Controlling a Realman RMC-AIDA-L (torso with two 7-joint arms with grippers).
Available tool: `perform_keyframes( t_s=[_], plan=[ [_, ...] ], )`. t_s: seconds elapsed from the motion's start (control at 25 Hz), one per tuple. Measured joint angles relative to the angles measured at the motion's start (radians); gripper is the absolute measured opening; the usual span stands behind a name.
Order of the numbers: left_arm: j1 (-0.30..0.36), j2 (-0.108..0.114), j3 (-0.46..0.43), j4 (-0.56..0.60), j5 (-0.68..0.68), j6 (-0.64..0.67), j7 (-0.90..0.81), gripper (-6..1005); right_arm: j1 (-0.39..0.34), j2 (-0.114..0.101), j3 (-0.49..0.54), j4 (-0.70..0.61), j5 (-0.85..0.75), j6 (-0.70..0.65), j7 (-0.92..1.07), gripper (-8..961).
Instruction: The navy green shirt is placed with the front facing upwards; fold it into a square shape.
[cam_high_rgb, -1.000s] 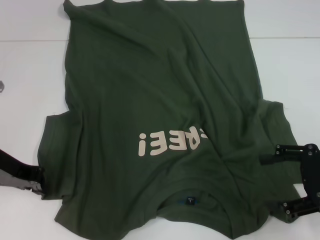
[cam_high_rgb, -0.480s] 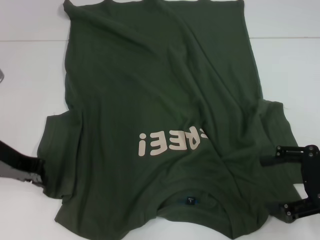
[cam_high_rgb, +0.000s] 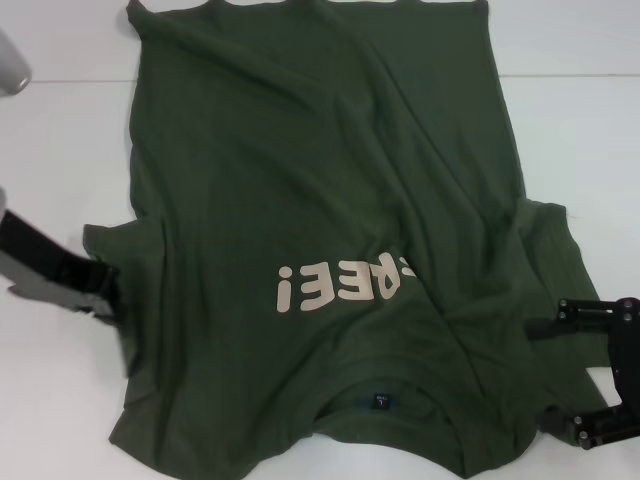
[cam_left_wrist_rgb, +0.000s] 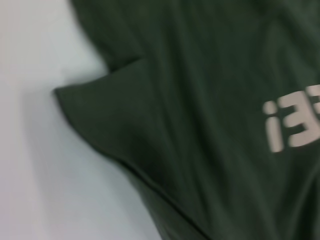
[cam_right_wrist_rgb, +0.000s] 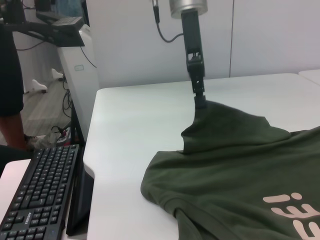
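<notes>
Shirt: the navy green shirt (cam_high_rgb: 320, 250) lies front up across the white bench (cam_high_rgb: 60, 150), collar toward the robot and hem at the far edge, where it runs out of the head view.
Lettering: beige block letters (cam_high_rgb: 345, 283) cross the chest, reading upside down from the head camera; their right end is tucked under a diagonal fold of cloth.
Collar: the round collar (cam_high_rgb: 385, 410) sits near the robot's edge of the bench, with a small dark neck label (cam_high_rgb: 381, 402) inside it.
Left sleeve: the left sleeve (cam_high_rgb: 120, 270) is drawn up off the bench into a peak; in the right wrist view the cloth rises to a point under the end effector.
Left end effector: the left end effector (cam_high_rgb: 112, 292) is at the outer edge of that sleeve, clenched on the cloth and holding it raised above the bench surface.
Left wrist view: it shows the sleeve (cam_left_wrist_rgb: 115, 120) and part of the lettering from above, against the white bench top.
Right sleeve: the right sleeve (cam_high_rgb: 545, 260) lies rumpled toward the right edge of the bench.
Right end effector: the right end effector (cam_high_rgb: 545, 375) is raised above the right sleeve, its two black fingers (cam_high_rgb: 575, 312) apart, with sleeve cloth lying below them.
Surroundings: a black keyboard (cam_right_wrist_rgb: 35, 195) sits on a lower desk beside the bench.
</notes>
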Motion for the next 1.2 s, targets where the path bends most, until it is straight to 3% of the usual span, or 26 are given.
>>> perform_keyframes(
  t_s=[0.12,0.28,0.56,0.88,1.0,1.2],
  plan=[
    [-0.034,-0.022,0.003,0.029,-0.024,0.033,-0.002,1,-0.008,0.0,0.001,0.0,0.003,-0.003,-0.006,864],
    [-0.047,-0.031,0.015,0.03,-0.053,0.036,-0.009,5,-0.014,0.0,0.004,0.0,0.005,-0.01,-0.008,862],
    [-0.041,-0.034,0.117,0.002,-0.141,-0.011,-0.041,11,-0.019,0.001,0.005,0.0,0.006,-0.01,-0.008,860],
    [-0.05,-0.032,0.267,-0.128,-0.199,-0.115,-0.085,18,-0.019,0.007,0.005,0.001,0.006,-0.01,-0.008,858],
    [-0.056,-0.029,0.273,-0.156,-0.197,-0.146,-0.1,21,-0.016,0.01,0.005,0.0,0.006,-0.01,-0.008,857],
    [-0.05,-0.024,0.248,-0.152,-0.196,-0.159,-0.108,135,-0.01,0.01,0.005,0.0,0.005,-0.01,-0.008,856]
  ],
)
